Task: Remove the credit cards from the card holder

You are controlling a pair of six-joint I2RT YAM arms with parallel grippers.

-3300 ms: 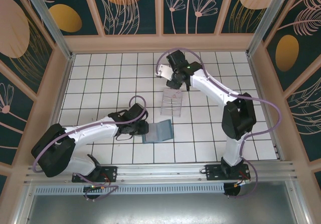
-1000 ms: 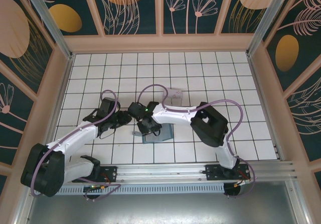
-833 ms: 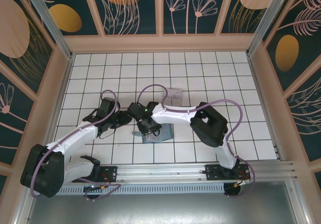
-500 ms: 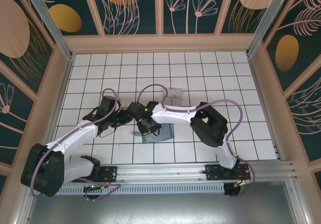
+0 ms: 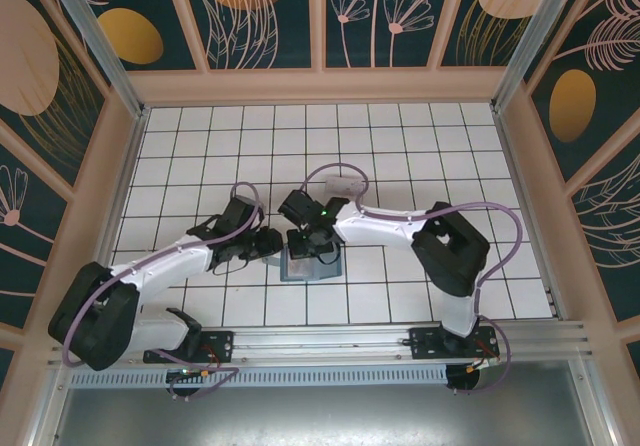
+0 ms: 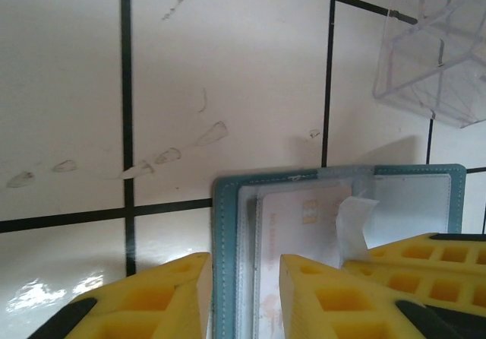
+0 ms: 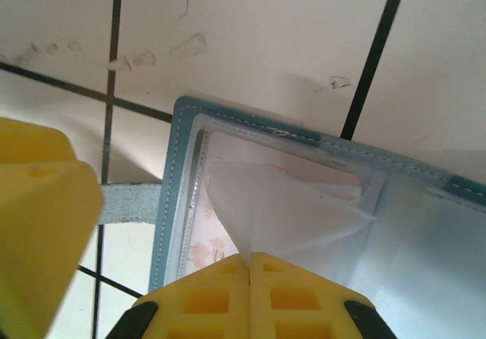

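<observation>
On the white-tiled counter [image 5: 200,156], near its middle, your card holder [image 5: 312,266] lies opened flat with its grey-blue inside up. Both claws meet over it. Your left claw [image 6: 244,269] comes in from the left with its fingers spread, and the holder's stitched left edge runs between them; it grips nothing you can see. Your right claw [image 7: 249,267] is clenched on a translucent flap [image 7: 292,221] of the inner pocket, drawn up to a point at the fingertips. The pale card [image 6: 296,221] sits inside that pocket, under the flap. The grey strap tab [image 7: 129,203] sticks out from the holder's left edge. A clear plastic tray [image 6: 437,61] stands just beyond the holder.
</observation>
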